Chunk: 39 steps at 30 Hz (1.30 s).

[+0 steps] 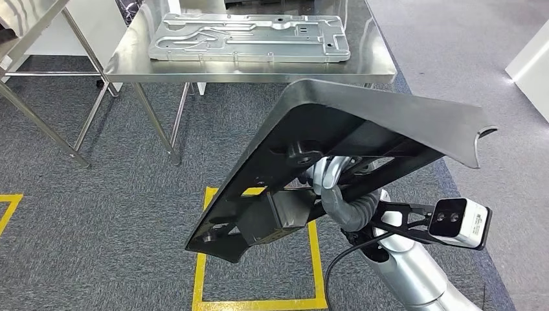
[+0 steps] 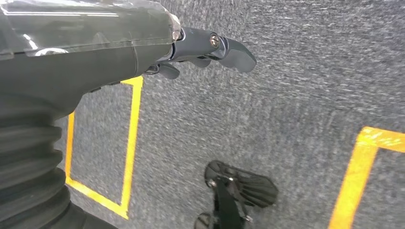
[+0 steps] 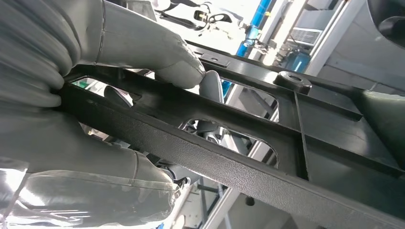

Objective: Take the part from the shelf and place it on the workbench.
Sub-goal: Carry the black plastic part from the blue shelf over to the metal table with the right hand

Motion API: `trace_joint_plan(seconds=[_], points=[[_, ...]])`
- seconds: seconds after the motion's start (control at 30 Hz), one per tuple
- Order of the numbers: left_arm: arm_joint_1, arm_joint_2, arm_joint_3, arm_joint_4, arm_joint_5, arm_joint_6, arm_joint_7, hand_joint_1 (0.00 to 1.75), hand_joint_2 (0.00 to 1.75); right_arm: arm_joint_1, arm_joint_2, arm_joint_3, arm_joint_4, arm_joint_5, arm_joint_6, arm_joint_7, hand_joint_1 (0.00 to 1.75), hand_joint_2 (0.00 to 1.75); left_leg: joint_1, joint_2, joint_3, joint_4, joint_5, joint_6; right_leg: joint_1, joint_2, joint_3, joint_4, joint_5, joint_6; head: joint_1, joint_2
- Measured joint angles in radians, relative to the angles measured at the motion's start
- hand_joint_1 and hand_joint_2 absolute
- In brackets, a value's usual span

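The part [image 1: 362, 123] is a large black moulded panel with ribs and cut-outs. It hangs tilted in the air in front of the workbench, its curled edge up at the right. My right hand [image 1: 331, 178] grips it from underneath. In the right wrist view my thumb and fingers [image 3: 157, 57] clamp one of the ribbed bars of the part [image 3: 248, 143]. The steel workbench [image 1: 259, 70] stands just beyond, with a silver stamped metal plate [image 1: 249, 37] lying on it. My left hand [image 2: 95, 52] hangs over the carpet with its fingers [image 2: 229, 50] loosely out and holds nothing.
A yellow taped square [image 1: 259, 301] marks the grey carpet below the part. A second metal table frame [image 1: 39, 123] stands at the left. A white unit [image 1: 532, 65] is at the far right. The wrist camera [image 1: 461, 221] sticks out from my right forearm.
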Motion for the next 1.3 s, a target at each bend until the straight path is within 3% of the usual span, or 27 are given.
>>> trace_joint_plan(seconds=[0.07,0.1,0.2,0.27,0.3,0.37,0.4,0.43,0.47,0.53,0.6,0.73,0.8,0.87,0.9,0.93,0.97,1.0,1.03,1.1,1.13,1.23,1.3], points=[[-0.001,-0.001,0.0,0.0,0.001,0.001,0.0,0.0,1.75,0.001,0.0,-0.001,0.001,-0.001,0.003,-0.001,1.66,1.75,-0.001,-0.001,0.012,0.004,-0.015,-0.011,-0.001,-0.007,0.051,-0.126,0.063,-0.002,0.0,0.0],[-0.002,-0.001,0.0,0.0,0.001,0.002,-0.001,0.0,1.75,0.001,0.0,-0.002,0.001,-0.001,0.005,-0.001,1.66,1.75,-0.002,-0.001,0.014,0.006,-0.021,-0.018,0.001,-0.009,0.065,-0.16,0.071,-0.006,0.0,0.0],[-0.003,-0.001,0.001,0.0,0.001,0.005,-0.002,0.0,1.75,0.003,0.001,-0.005,0.001,-0.004,0.01,-0.002,1.66,1.75,-0.002,0.003,0.02,0.003,-0.032,-0.036,0.006,-0.003,0.071,-0.173,0.06,-0.029,0.0,0.0],[-0.003,-0.002,0.002,0.0,0.001,0.006,-0.002,0.0,1.75,0.0,0.001,-0.008,0.001,-0.007,0.013,-0.003,1.66,1.75,0.001,0.004,0.013,0.035,-0.054,-0.045,0.004,-0.001,0.083,-0.178,0.054,-0.044,-0.001,0.0],[-0.003,-0.002,0.003,0.0,0.001,0.005,-0.003,0.0,1.75,-0.001,0.001,-0.009,0.001,-0.01,0.014,-0.003,1.66,1.75,0.002,0.004,-0.01,0.084,-0.076,-0.049,0.004,-0.002,0.09,-0.18,0.051,-0.05,-0.001,0.0],[-0.003,-0.002,0.005,0.0,0.001,0.005,-0.005,0.0,1.75,-0.003,0.001,-0.01,0.002,-0.016,0.016,-0.003,1.66,1.75,0.003,0.004,-0.093,0.23,-0.129,-0.052,0.009,-0.001,0.099,-0.18,0.041,-0.059,-0.001,0.0],[-0.002,-0.001,0.006,0.0,0.001,0.005,-0.006,0.0,1.75,-0.002,0.001,-0.01,0.003,-0.018,0.017,-0.003,1.66,1.75,0.003,0.004,-0.133,0.29,-0.141,-0.053,0.011,0.0,0.104,-0.18,0.036,-0.061,-0.001,0.0],[0.0,-0.001,0.006,0.0,0.001,0.005,-0.007,0.0,1.75,-0.002,0.001,-0.01,0.005,-0.02,0.018,-0.003,1.66,1.75,0.003,0.004,-0.158,0.316,-0.133,-0.051,0.014,0.003,0.111,-0.18,0.031,-0.062,-0.001,0.0],[0.002,-0.002,0.006,0.0,0.001,0.005,-0.008,0.0,1.75,-0.002,0.001,-0.01,0.006,-0.021,0.019,-0.003,1.66,1.75,0.002,0.004,-0.162,0.299,-0.104,-0.047,0.017,0.005,0.119,-0.18,0.025,-0.062,-0.001,0.0],[0.004,0.0,0.007,0.0,0.001,0.005,-0.009,0.0,1.75,-0.003,0.001,-0.01,0.007,-0.023,0.019,-0.003,1.66,1.75,-0.003,0.002,-0.122,0.172,-0.011,-0.031,0.021,0.008,0.139,-0.181,0.012,-0.061,-0.001,0.0],[0.004,0.002,0.01,0.0,0.001,0.005,-0.01,0.0,1.75,-0.005,0.001,-0.01,0.008,-0.024,0.019,-0.002,1.66,1.75,-0.011,0.001,-0.078,0.06,0.037,-0.015,0.024,0.009,0.148,-0.181,0.001,-0.055,-0.001,0.0],[0.0,0.002,0.02,0.0,0.002,0.009,-0.01,0.0,1.75,-0.009,0.001,-0.01,0.009,-0.026,0.022,0.0,1.66,1.75,-0.014,0.0,-0.059,0.019,0.032,0.0,0.023,0.009,0.151,-0.182,-0.01,-0.032,-0.001,0.0],[0.001,0.0,0.023,0.0,0.003,0.011,-0.01,0.0,1.75,-0.012,0.002,-0.01,0.009,-0.026,0.023,0.0,1.66,1.75,-0.007,0.001,-0.042,0.004,0.031,0.009,0.022,0.006,0.129,-0.129,-0.038,-0.023,0.0,0.0],[0.001,-0.001,0.025,0.0,0.004,0.011,-0.01,0.0,1.75,-0.012,0.002,-0.009,0.012,-0.027,0.023,-0.001,1.66,1.75,-0.006,0.002,-0.031,0.001,0.023,0.015,0.017,0.005,0.054,0.001,-0.088,-0.016,0.0,0.0],[0.001,-0.002,0.025,0.0,0.004,0.012,-0.01,0.0,1.75,-0.01,0.002,-0.009,0.014,-0.027,0.023,-0.001,1.66,1.75,-0.006,0.001,-0.026,0.001,0.018,0.015,0.013,0.004,0.012,0.063,-0.103,-0.011,0.0,0.0],[0.001,-0.003,0.025,0.0,0.004,0.012,-0.01,0.0,1.75,-0.009,0.002,-0.009,0.017,-0.027,0.023,-0.001,1.66,1.75,-0.005,0.001,-0.02,0.001,0.012,0.014,0.01,0.004,-0.019,0.098,-0.099,-0.008,0.0,0.0],[0.003,-0.004,0.025,0.0,0.004,0.011,-0.01,0.0,1.75,-0.009,0.002,-0.008,0.019,-0.027,0.023,-0.001,1.66,1.75,-0.005,0.0,-0.012,0.002,0.006,0.013,0.007,0.003,-0.029,0.093,-0.073,-0.005,0.0,0.0],[0.004,-0.005,0.025,0.0,0.004,0.011,-0.01,0.0,1.75,-0.01,0.002,-0.008,0.02,-0.027,0.022,-0.001,1.66,1.75,-0.004,-0.001,-0.002,0.002,-0.002,0.01,0.004,0.002,-0.019,0.048,-0.03,-0.003,0.0,0.0],[0.004,-0.005,0.025,0.0,0.004,0.01,-0.01,0.0,1.75,-0.011,0.003,-0.008,0.02,-0.028,0.02,0.0,1.66,1.75,-0.004,-0.001,0.009,0.003,-0.01,0.007,0.001,-0.001,0.006,-0.024,0.02,-0.003,0.0,0.0],[0.003,-0.006,0.025,0.0,0.003,0.009,-0.01,0.0,1.75,-0.015,0.005,-0.008,0.021,-0.03,0.013,0.001,1.66,1.75,-0.006,-0.003,0.021,0.006,-0.027,-0.005,0.002,-0.004,0.055,-0.141,0.072,-0.007,0.0,0.0],[0.003,-0.006,0.025,0.0,0.002,0.009,-0.011,0.0,1.75,-0.017,0.007,-0.008,0.021,-0.031,0.01,0.001,1.66,1.75,-0.008,-0.003,0.023,0.005,-0.033,-0.011,0.004,-0.004,0.066,-0.168,0.076,-0.011,0.0,0.0],[0.0,-0.006,0.026,0.0,0.002,0.008,-0.011,0.0,1.75,-0.019,0.011,-0.009,0.02,-0.033,0.006,0.002,1.66,1.75,-0.005,-0.001,0.032,0.003,-0.044,-0.029,0.008,0.001,0.075,-0.177,0.063,-0.032,0.0,0.0],[-0.001,-0.006,0.026,-0.001,0.001,0.007,-0.012,0.0,1.75,-0.021,0.011,-0.01,0.017,-0.033,0.005,0.002,1.66,1.75,-0.002,0.0,0.016,0.052,-0.073,-0.039,0.005,0.001,0.089,-0.184,0.057,-0.046,-0.001,0.0]])
